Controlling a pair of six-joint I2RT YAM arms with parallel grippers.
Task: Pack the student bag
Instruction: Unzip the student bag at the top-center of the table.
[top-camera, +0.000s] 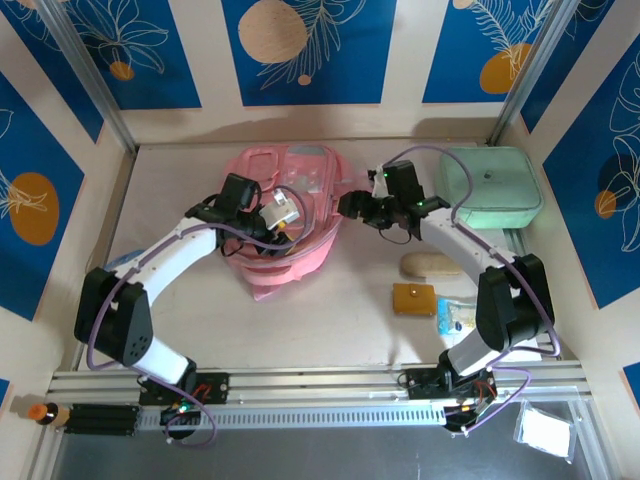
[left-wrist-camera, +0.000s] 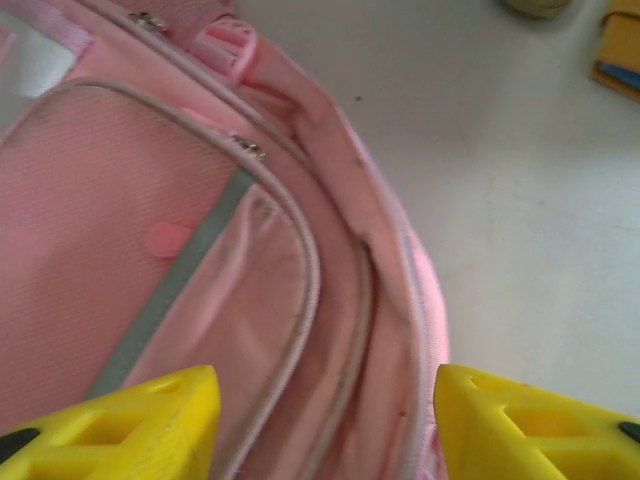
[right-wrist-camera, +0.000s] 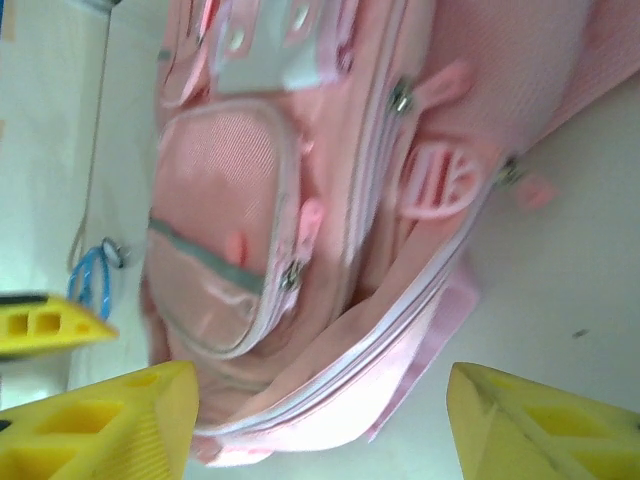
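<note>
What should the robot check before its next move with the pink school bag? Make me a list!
1. Left gripper open and empty: ok, its jaws stand apart over the student bag.
2. Right gripper open and empty: ok, its jaws stand apart over the bag's edge.
3. Bag lying on the table between the two arms: ok.
4. Main zip open for packing: cannot tell.
5. Things packed: not ok. The orange wallet, beige pouch and blue packet lie on the table beside the right arm.
</note>
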